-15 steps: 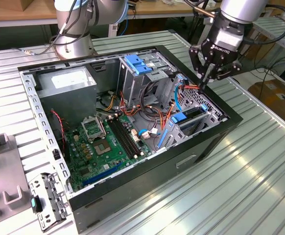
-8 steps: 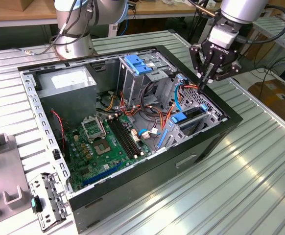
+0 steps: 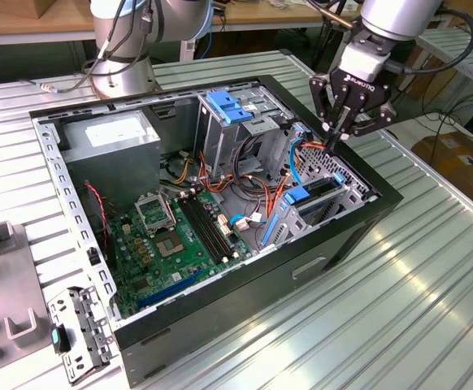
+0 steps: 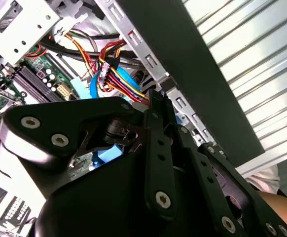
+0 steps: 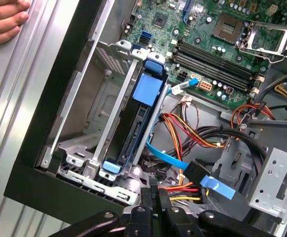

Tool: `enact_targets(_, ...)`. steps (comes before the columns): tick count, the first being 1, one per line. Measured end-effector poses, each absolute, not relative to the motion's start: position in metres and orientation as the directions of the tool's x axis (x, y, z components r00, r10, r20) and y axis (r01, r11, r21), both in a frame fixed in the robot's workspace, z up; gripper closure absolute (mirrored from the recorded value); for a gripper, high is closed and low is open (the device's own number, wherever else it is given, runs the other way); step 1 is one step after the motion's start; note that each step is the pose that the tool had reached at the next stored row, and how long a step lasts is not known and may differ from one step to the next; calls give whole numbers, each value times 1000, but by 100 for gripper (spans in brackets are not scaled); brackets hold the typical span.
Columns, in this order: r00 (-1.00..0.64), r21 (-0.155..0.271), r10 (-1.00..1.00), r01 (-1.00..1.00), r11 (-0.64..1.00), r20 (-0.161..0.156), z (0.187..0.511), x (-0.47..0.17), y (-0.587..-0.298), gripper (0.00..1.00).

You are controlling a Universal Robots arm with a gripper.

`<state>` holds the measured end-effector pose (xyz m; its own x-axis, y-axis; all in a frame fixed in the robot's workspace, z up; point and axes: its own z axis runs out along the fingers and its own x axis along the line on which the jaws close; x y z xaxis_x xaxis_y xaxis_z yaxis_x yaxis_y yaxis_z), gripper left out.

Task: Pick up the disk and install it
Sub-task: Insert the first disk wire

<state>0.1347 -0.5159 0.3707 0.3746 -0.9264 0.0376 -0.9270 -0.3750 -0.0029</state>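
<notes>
The disk (image 3: 311, 193) stands on edge in the drive bay at the open computer case's (image 3: 220, 313) end on the exterior view's right. Its blue carrier rails (image 5: 148, 90) sit between the bay's metal guides, and the dark drive body (image 5: 133, 136) shows below them. My gripper (image 3: 334, 136) hangs just above that end of the case, close to the bay and a bundle of orange and blue cables. Its fingers (image 5: 147, 197) are closed on some of the orange cables. In the second wrist view the gripper (image 4: 156, 98) points down at the coloured cables (image 4: 116, 74).
A tall metal cage with a blue plastic bracket (image 3: 227, 106) rises mid-case. The motherboard (image 3: 171, 236) and power supply (image 3: 110, 134) fill the rest. A person's hand (image 5: 5, 19) rests on the table beside the case. A loose metal bracket (image 3: 78, 329) lies on the exterior view's left.
</notes>
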Motion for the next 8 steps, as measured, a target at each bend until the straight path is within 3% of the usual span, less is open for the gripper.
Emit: enact_targets(8,327,-3,-944,-945,-327,38,370,129,-516,83)
